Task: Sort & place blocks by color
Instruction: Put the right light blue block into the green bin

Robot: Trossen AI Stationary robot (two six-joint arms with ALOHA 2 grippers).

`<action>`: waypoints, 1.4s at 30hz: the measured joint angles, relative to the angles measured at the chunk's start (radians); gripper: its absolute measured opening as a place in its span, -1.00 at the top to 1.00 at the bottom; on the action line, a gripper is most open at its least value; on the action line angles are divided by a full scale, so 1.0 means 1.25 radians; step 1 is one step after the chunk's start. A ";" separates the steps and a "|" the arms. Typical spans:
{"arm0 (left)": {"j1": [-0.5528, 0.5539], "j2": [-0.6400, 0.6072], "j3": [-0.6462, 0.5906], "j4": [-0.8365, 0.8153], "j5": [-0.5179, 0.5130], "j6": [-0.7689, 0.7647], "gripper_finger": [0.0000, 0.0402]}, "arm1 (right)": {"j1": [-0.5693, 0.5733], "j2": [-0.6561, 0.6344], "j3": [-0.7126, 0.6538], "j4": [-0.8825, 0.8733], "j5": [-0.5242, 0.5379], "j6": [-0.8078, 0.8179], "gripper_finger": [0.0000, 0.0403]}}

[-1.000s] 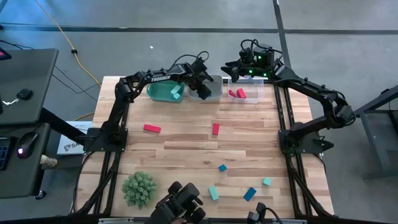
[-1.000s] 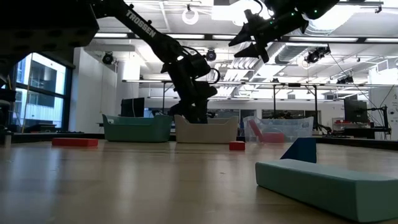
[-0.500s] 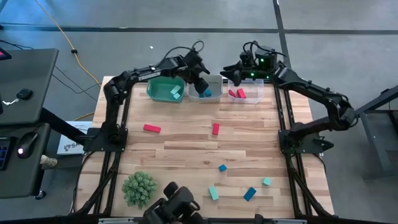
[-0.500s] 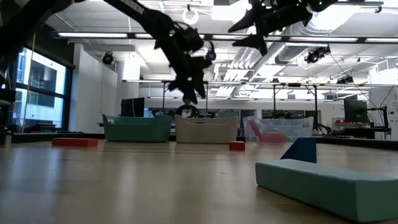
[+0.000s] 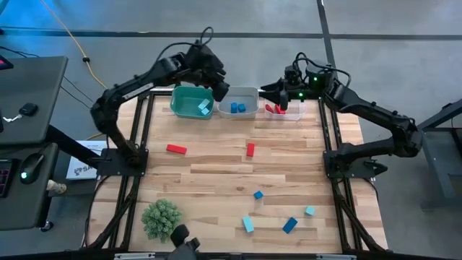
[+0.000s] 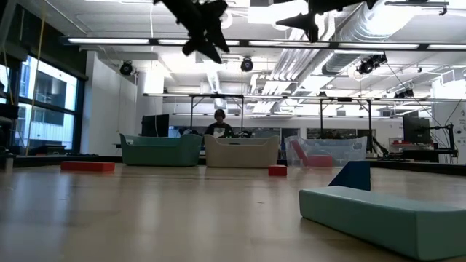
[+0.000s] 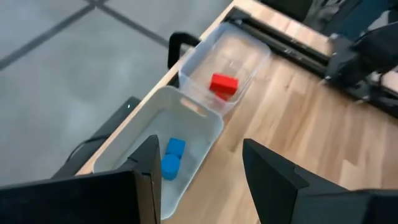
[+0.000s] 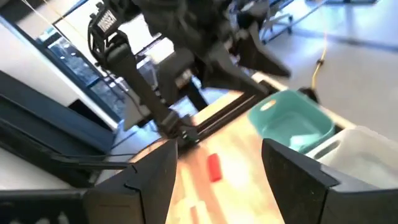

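The wooden table point(image 5: 216, 170) is holding scattered blocks point(image 5: 250, 149) and a green spiky ball point(image 5: 161, 217); a person point(image 6: 219, 124) is sitting beyond. The left gripper point(image 5: 219, 87) is hovering high near the teal bin point(image 5: 189, 106) — fingers spread, empty. The right gripper point(image 5: 273, 89) is hanging splayed above the clear bin point(image 5: 285, 114) holding red blocks point(image 7: 223, 84); the white bin point(image 7: 199, 124) is holding two blue blocks point(image 7: 172, 158).

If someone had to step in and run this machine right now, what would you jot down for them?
Left gripper: open, empty, raised near the teal bin.
Right gripper: open, empty, raised near the clear bin.
Done: teal blocks in the teal bin, two blue blocks in the white bin, red blocks in the clear bin.
Left on the table: two red blocks, two blue blocks and two teal blocks.
The green spiky ball is not a block.
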 joint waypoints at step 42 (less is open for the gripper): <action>-0.223 -0.095 0.000 -0.317 -0.002 0.099 0.28 | 0.617 0.063 0.001 -0.379 0.450 0.738 -0.11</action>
